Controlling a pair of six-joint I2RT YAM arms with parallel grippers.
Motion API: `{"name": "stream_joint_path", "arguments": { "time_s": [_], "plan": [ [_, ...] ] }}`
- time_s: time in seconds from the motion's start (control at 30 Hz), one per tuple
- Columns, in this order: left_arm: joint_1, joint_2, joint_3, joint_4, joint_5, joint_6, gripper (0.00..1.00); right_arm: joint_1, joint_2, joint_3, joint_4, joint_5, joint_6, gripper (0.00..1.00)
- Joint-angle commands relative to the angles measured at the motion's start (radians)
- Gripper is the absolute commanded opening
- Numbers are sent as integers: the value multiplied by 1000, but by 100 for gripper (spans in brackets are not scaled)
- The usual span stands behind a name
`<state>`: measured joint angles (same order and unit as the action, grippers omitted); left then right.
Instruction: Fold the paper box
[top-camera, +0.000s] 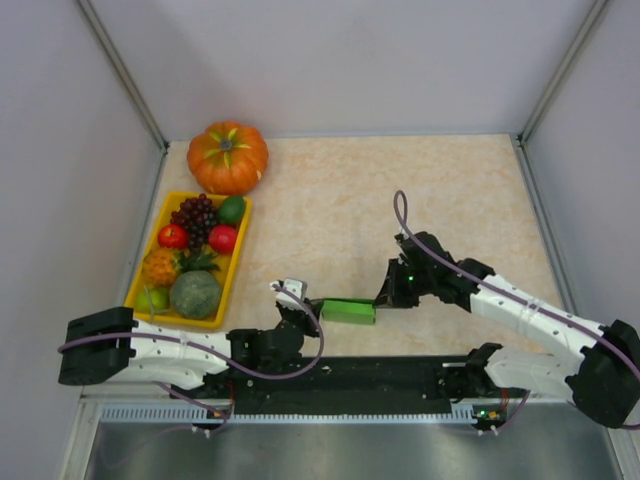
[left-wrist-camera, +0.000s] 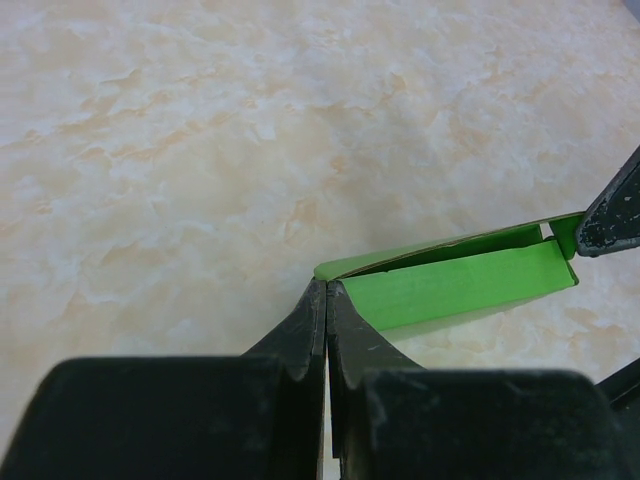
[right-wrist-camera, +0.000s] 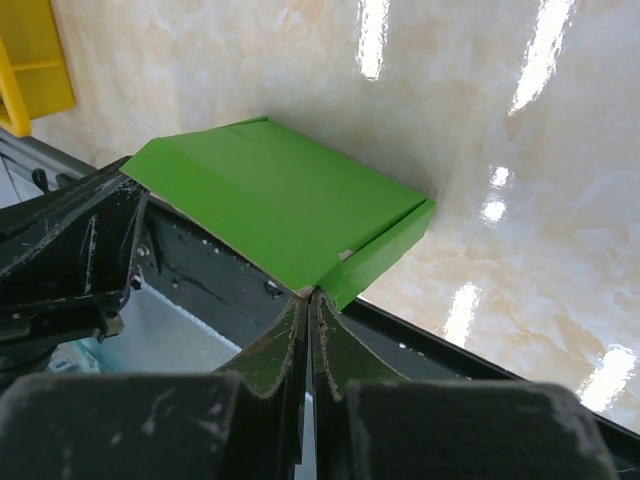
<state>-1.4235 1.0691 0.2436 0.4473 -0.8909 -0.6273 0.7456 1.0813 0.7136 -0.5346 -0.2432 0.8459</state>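
Note:
The paper box is a bright green card shape, folded into a flat, nearly closed box near the table's front edge, between my two arms. My left gripper is shut, its tips pinching the box's left corner; from there the green box runs off to the right, its lid slightly raised. My right gripper is shut too, its tips closed on the near corner of the lid. The box's broad top face fills the middle of the right wrist view.
A yellow tray of fruit sits at the left, with an orange pumpkin behind it. A black rail runs along the table's front edge under the box. Grey walls enclose the table on three sides.

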Motion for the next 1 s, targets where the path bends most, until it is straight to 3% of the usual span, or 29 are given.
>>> {"name": "stream_joint_path", "arguments": {
  "time_s": [0.0, 0.33, 0.43, 0.57, 0.7, 0.8, 0.97],
  "plan": [
    [-20, 19, -7, -79, 113, -23, 0, -18, -24, -6, 183, -85, 93, 0],
    [-25, 15, -18, -73, 109, -28, 0, -52, -55, -108, 262, -114, 150, 0],
    [-26, 12, -20, -78, 109, -28, 0, -52, -81, -89, 240, -100, 95, 0],
    [-26, 15, -18, -73, 107, -25, 0, -43, -66, 1, 44, -41, -101, 0],
    [-26, 26, -10, -78, 104, -31, 0, -43, -66, 23, 2, -21, -142, 6],
    [-26, 35, -9, -81, 101, -37, 0, -45, -52, 17, 1, -31, -151, 0],
    [-28, 34, -13, -94, 96, -58, 0, -45, -64, -8, -5, 5, -169, 0]
  ]
}}
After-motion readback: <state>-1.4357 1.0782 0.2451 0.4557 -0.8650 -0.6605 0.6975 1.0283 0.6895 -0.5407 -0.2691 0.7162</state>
